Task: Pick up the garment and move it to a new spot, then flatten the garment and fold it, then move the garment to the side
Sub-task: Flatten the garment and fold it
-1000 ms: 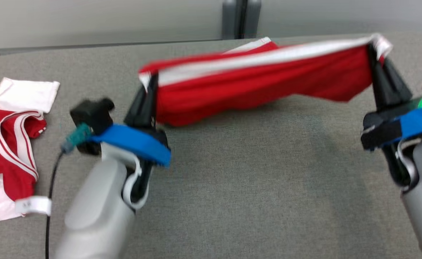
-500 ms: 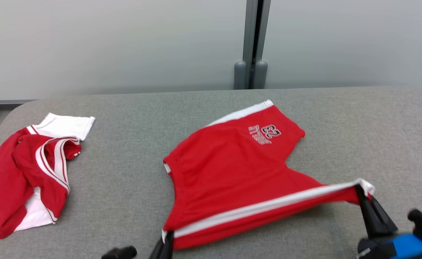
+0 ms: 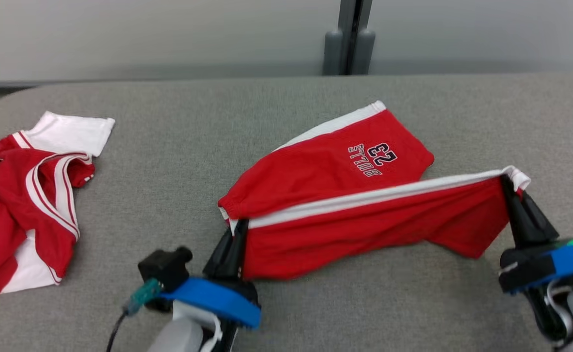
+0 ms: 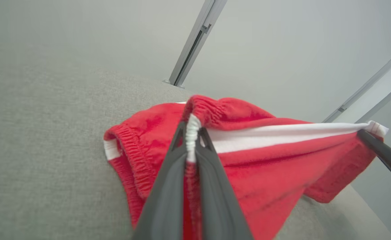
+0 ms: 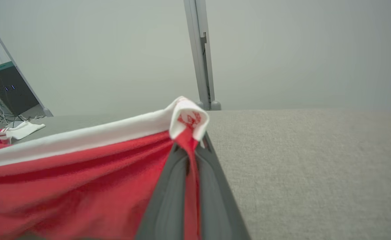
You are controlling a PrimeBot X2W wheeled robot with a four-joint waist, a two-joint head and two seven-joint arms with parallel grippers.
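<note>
Judged mid-fold: garment [image 3: 335,166] lying half flat on the counter [image 3: 169,161], near white-striped edge lifted taut between left end effector [image 3: 240,230] and right end effector [image 3: 507,185], both clamped on it; next, carrying that edge over the printed leg, lowered evenly.

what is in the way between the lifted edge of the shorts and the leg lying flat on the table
Nothing visible. The left gripper and right gripper each pinch the striped edge of the shorts, right beside the flat leg with the number. The other red and white shirt lies apart at the left end of the table.
</note>
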